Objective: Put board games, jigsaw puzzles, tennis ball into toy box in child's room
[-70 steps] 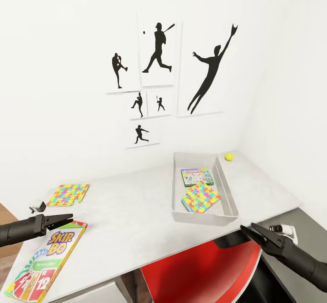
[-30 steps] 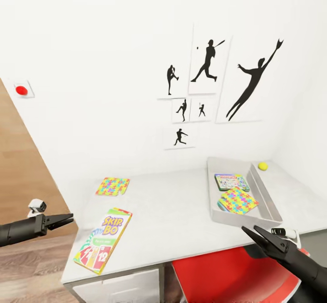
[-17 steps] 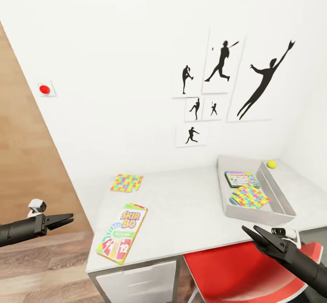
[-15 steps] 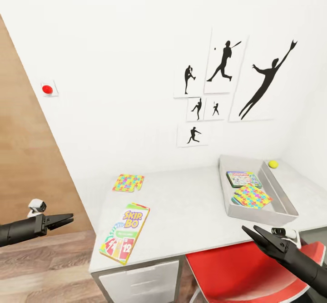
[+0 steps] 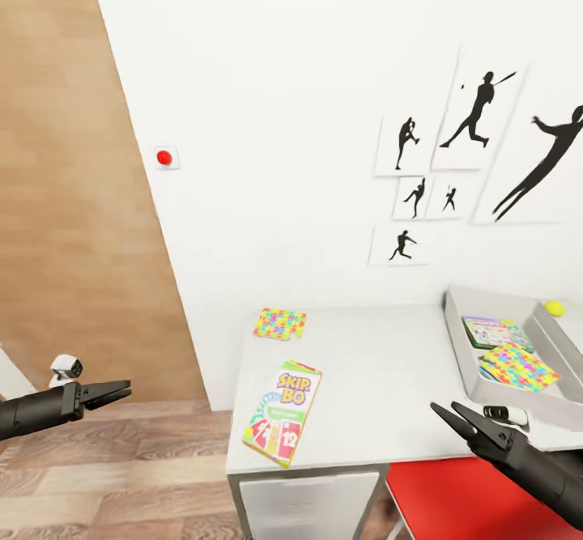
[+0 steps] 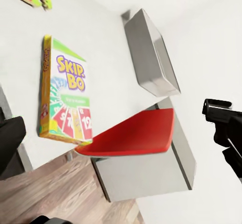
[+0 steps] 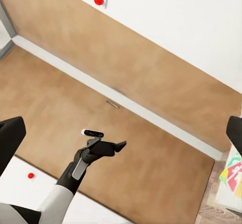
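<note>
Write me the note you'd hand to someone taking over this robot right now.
Left gripper: open, holding nothing, off the table's left side.
Right gripper: open, holding nothing, over the table's near edge.
Done: one green-framed board game and one multicoloured jigsaw puzzle square lie in the grey toy box.
Left: the yellow-green Skip-Bo board game box near the front of the white table, a second multicoloured jigsaw square by the wall, and the yellow tennis ball behind the box. The third board game remains to be fetched.

White table with Skip-Bo box, jigsaw puzzle, grey toy box, yellow ball.
</note>
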Controlling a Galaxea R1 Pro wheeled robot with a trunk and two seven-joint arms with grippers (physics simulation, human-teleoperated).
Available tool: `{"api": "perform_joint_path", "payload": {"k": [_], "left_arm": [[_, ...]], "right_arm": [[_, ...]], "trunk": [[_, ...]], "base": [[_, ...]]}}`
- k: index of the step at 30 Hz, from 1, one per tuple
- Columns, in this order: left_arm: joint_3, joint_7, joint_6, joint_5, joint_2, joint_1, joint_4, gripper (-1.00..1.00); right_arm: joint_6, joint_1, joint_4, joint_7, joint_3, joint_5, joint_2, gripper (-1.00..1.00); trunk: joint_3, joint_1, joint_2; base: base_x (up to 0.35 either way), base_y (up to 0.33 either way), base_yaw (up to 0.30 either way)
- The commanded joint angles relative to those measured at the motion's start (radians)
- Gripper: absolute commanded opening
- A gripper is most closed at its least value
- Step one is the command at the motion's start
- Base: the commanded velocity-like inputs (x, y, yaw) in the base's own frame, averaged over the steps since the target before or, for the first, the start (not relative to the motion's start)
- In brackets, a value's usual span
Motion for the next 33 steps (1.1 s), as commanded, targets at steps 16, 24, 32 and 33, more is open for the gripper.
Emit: {"api": "perform_joint_path", "payload": {"k": [16, 24, 32, 33], "left_arm": [[0.001, -0.004, 0.011, -0.001, 0.000, -0.001, 0.001, 1.00], [0.001, -0.004, 0.010, -0.001, 0.000, -0.001, 0.001, 1.00], [0.000, -0.004, 0.011, -0.001, 0.000, -0.001, 0.001, 1.00], [0.000, -0.004, 0.011, -0.001, 0.000, -0.001, 0.001, 1.00]], "right_arm": [[0.007, 0.000, 0.006, -0.002, 0.000, -0.006, 0.000, 1.00], [0.008, 0.000, 0.007, -0.002, 0.001, -0.007, 0.000, 1.00], [0.007, 0.000, 0.007, -0.004, 0.001, -0.007, 0.000, 1.00], [0.006, 0.000, 0.008, -0.005, 0.001, -0.006, 0.000, 1.00]], "trunk": [[-0.002, 0.001, -0.002], [-0.005, 0.001, -0.002], [-0.008, 0.001, -0.002], [-0.008, 0.001, -0.002]], "base": [[0.015, 0.145, 0.101], [0.018, 0.039, 0.001], [0.001, 0.028, 0.000], [0.010, 0.007, 0.000]]}}
